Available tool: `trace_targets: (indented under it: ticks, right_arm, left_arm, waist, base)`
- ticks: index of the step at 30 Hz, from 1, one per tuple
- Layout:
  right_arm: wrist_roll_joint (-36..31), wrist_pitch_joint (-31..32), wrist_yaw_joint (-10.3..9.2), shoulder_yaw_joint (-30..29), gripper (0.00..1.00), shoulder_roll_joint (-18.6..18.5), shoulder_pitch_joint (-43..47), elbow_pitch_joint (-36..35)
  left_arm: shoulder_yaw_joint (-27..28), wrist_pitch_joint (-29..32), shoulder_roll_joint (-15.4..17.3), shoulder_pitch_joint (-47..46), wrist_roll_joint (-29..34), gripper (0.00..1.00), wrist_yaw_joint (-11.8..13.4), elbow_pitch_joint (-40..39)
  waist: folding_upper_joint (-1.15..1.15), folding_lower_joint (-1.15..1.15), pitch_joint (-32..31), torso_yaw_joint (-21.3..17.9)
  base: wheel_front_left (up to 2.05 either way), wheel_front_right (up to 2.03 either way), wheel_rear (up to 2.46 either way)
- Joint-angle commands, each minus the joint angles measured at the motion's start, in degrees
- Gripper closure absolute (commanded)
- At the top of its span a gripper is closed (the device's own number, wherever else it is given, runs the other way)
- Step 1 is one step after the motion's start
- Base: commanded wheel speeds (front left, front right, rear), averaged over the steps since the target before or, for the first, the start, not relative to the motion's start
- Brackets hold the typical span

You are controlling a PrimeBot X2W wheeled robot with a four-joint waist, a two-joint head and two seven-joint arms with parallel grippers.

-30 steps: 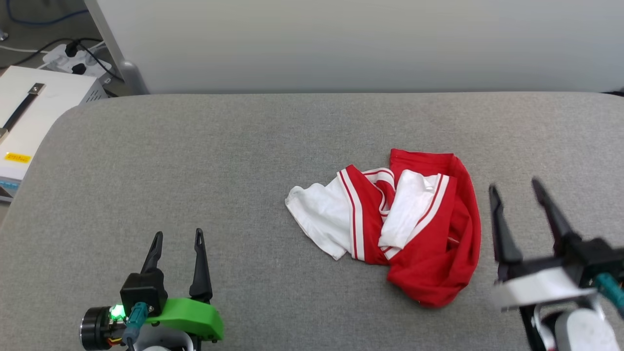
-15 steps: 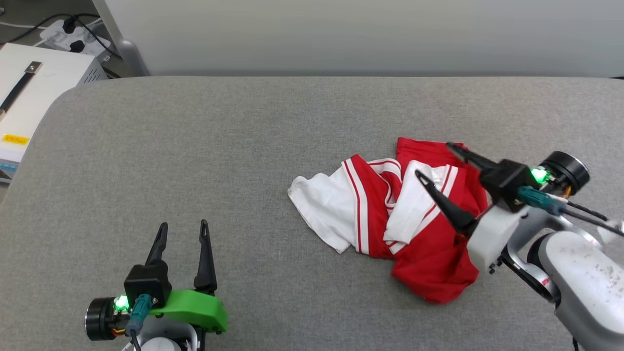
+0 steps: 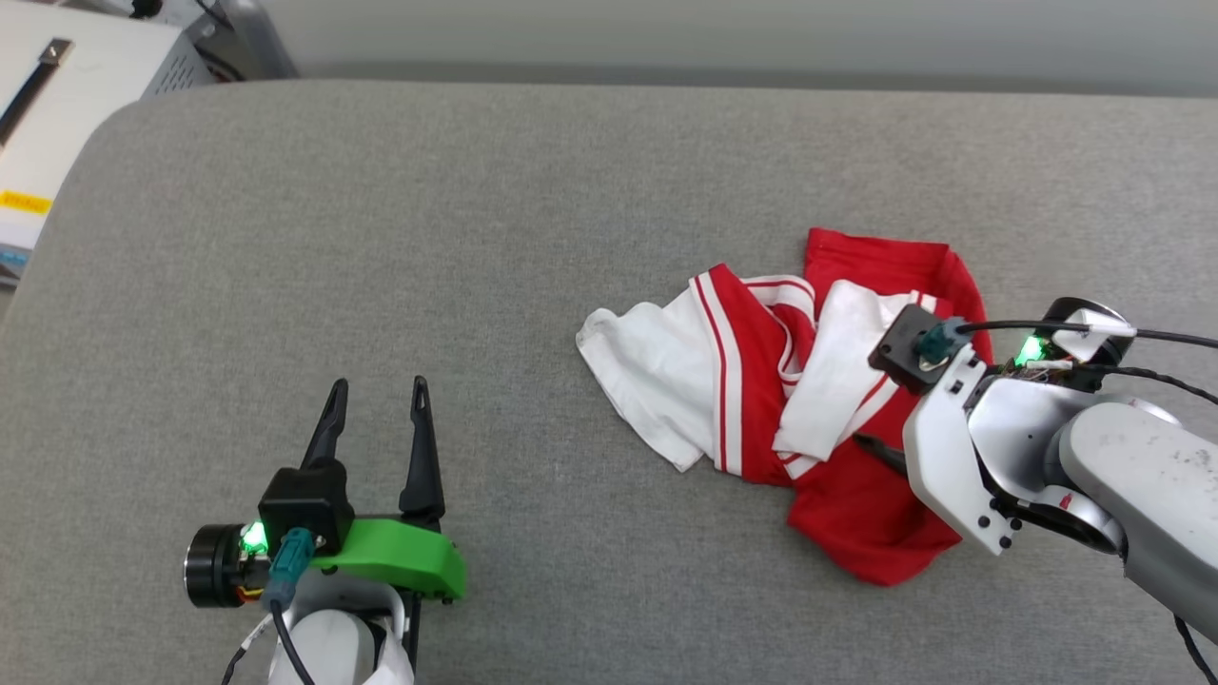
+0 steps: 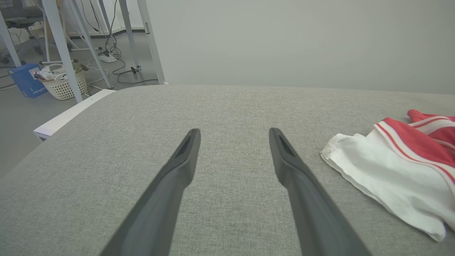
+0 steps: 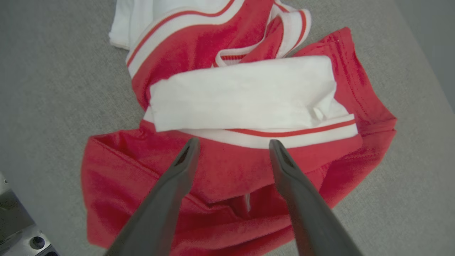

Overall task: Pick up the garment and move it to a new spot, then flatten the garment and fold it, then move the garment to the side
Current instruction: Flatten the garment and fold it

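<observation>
Since the last look my right gripper (image 5: 231,144) has swung in from beside the garment (image 3: 752,419) and now points down over its right half. The head camera has also tipped down, so the shirt's shift in the picture is not a real move.

Head view: the garment lies crumpled on the right side of the grey padded table (image 3: 476,238), with a white sleeve spread to its left and red cloth bunched toward me. The right wrist and pale forearm (image 3: 1123,476) cover its right edge. Of that gripper's fingers I see only a dark sliver against the red, so this view doesn't give the gap. The left gripper (image 3: 377,385) sits at lower left, well apart from the shirt, with its fingers spread and nothing between them. A white box (image 3: 57,124) is cut off at the top left corner.

Left wrist view: both fingers are parted over bare grey cloth. The garment's white sleeve and striped trim run off the right edge. Beyond the table are a wicker basket (image 4: 64,83) and a blue box (image 4: 25,80).

Right wrist view: the fingers stand wide apart and grip nothing. Their tips are over the red cloth just below a white sleeve's striped band. I cannot tell whether they touch the cloth. The shirt is too bunched to read any print.
</observation>
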Motion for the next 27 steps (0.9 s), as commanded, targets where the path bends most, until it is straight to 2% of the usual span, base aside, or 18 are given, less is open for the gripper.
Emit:
trace_targets:
  ticks: [1, 6, 11, 12, 13, 20, 27]
  right_arm:
    - [-0.9, 0.0, -0.04, 2.3, 0.0, 0.1, -1.9, 1.6]
    - [0.8, -2.4, -0.04, 7.0, 0.0, 2.4, -2.8, 9.5]
    - [2.5, -9.7, -0.04, 9.2, 0.0, 4.3, -2.0, 14.2]
    - [2.4, -11.7, -0.04, 9.3, 0.83, 4.4, -2.0, 14.4]
    - [1.7, -14.5, -0.04, 9.2, 1.0, 4.6, -2.2, 14.8]
    - [1.5, -28.3, -0.04, 3.0, 1.0, 4.3, 0.1, 13.6]
    - [4.1, -37.1, -0.04, -11.2, 1.0, 2.7, 7.9, 11.8]
  left_arm:
    - [-0.4, -0.3, -0.3, -1.3, -0.5, 0.0, 0.4, 0.0]
    - [-1.1, -0.3, -0.3, -2.7, -1.0, 0.0, 1.0, 0.3]
    - [-1.3, -0.3, -0.3, -3.0, -1.4, 0.0, 1.6, 0.9]
    - [-1.2, -0.3, -0.3, -2.8, -1.4, 0.0, 1.6, 1.0]
    - [-1.2, -0.3, -0.3, -2.6, -1.3, 0.0, 1.7, 1.2]
    - [-0.7, -0.3, -0.3, -1.0, -1.0, 0.0, 1.7, 1.7]
    - [-0.7, -0.3, -0.3, -0.1, -0.7, 0.0, 1.6, 1.5]
  waist:
    - [0.0, 0.0, 2.7, 1.5]
    - [0.0, 0.0, 4.8, 2.0]
    - [0.0, 0.0, 4.7, 1.6]
    - [0.0, 0.0, 4.4, 1.3]
    - [0.0, 0.0, 3.9, 1.0]
    - [0.0, 0.0, 0.7, -1.6]
    - [0.0, 0.0, -0.5, -3.3]
  base:
    - [0.0, 0.0, 0.0]
    - [0.0, 0.0, 0.0]
    - [0.0, 0.0, 0.0]
    - [0.0, 0.0, 0.0]
    - [0.0, 0.0, 0.0]
    - [0.0, 0.0, 0.0]
    - [0.0, 0.0, 0.0]
